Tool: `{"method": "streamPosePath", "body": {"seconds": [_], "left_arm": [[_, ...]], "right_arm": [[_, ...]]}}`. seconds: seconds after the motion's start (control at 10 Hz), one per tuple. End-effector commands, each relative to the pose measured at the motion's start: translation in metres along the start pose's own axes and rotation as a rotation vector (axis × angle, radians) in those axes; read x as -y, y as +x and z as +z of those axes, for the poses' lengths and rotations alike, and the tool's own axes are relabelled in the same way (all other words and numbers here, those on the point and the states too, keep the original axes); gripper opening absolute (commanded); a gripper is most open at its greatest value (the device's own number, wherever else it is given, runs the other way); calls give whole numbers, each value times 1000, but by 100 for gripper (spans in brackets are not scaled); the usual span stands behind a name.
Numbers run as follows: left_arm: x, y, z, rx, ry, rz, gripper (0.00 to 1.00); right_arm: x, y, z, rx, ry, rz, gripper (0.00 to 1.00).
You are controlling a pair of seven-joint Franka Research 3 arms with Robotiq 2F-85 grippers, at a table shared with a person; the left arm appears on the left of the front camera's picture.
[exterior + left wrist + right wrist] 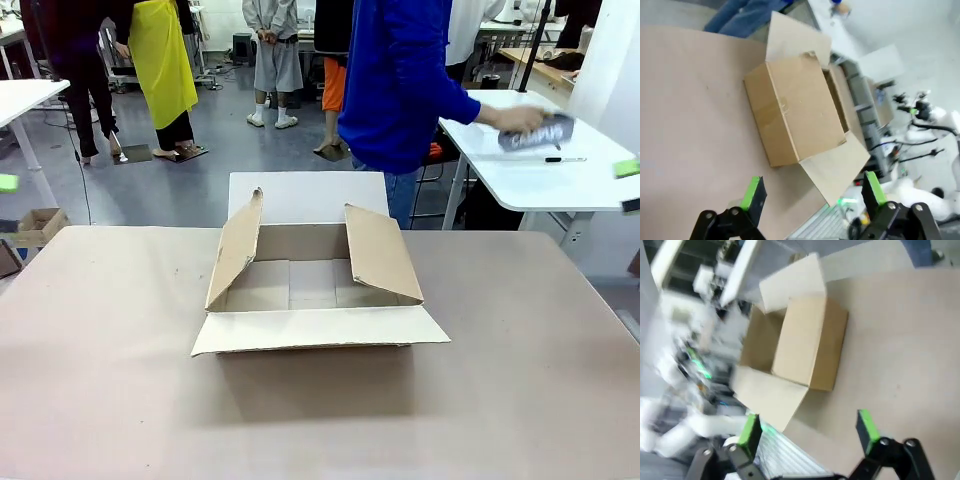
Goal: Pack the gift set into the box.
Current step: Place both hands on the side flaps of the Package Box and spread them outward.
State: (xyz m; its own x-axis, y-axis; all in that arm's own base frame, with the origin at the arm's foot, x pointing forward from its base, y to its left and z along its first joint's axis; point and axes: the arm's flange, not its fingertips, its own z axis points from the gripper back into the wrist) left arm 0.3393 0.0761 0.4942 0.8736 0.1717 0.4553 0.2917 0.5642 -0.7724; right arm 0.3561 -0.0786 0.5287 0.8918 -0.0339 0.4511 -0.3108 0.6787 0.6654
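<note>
Hands on both arms hover wide open over the brown bench [100, 350], gripping nothing: the left hand [812, 195] and the right hand [807, 432] each show 2 green-padded fingers spread well apart. The box [320, 328] sits mid-bench with its 4 flaps open. At a white bench [560, 185] beyond, a person [400, 80] in blue has the person's hand [515, 117] on the dark item [540, 133] printed "CAMPUS".

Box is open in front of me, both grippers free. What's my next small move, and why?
Probably bring both arms in toward the box. The box is open and empty, while the person's hand is on the dark item over on the white side table, far from the box. The left gripper and right gripper are open, with nothing near to grasp.
</note>
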Motion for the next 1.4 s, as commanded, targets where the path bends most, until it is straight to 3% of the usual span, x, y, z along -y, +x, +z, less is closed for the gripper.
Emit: {"method": "streamPosePath", "body": {"seconds": [0.0,0.1,0.2,0.3,0.4,0.5,0.6,0.7,0.9,1.0,1.2,1.3], "left_arm": [[65,37,-55,-173,207,-67,100],[90,49,-83,-229,271,-99,100],[113,58,-110,-269,324,-124,100],[131,63,-133,-292,388,-139,100],[143,63,-156,-354,450,-158,100],[150,61,-175,-395,489,-171,100],[153,56,-189,-428,499,-184,100],[154,52,-203,-452,506,-195,100],[150,37,-220,-506,481,-226,100],[144,28,-218,-507,473,-224,100],[150,31,-228,-504,483,-221,100],[150,31,-228,-504,483,-221,100]], "right_arm": [[-49,5,-69,-96,-50,306,100],[-72,4,-101,-156,-51,438,100],[-90,1,-129,-162,-107,572,100],[-103,-4,-151,-179,-83,730,100],[-114,-19,-170,-236,69,948,100],[-115,-28,-178,-291,311,1086,100],[-111,-28,-183,-244,466,1080,100],[-105,-25,-189,-149,443,1018,100],[-95,-17,-206,70,324,830,100],[-94,-16,-214,128,266,770,100],[-96,-15,-228,179,163,734,100],[-96,-17,-230,150,105,745,100]]}}
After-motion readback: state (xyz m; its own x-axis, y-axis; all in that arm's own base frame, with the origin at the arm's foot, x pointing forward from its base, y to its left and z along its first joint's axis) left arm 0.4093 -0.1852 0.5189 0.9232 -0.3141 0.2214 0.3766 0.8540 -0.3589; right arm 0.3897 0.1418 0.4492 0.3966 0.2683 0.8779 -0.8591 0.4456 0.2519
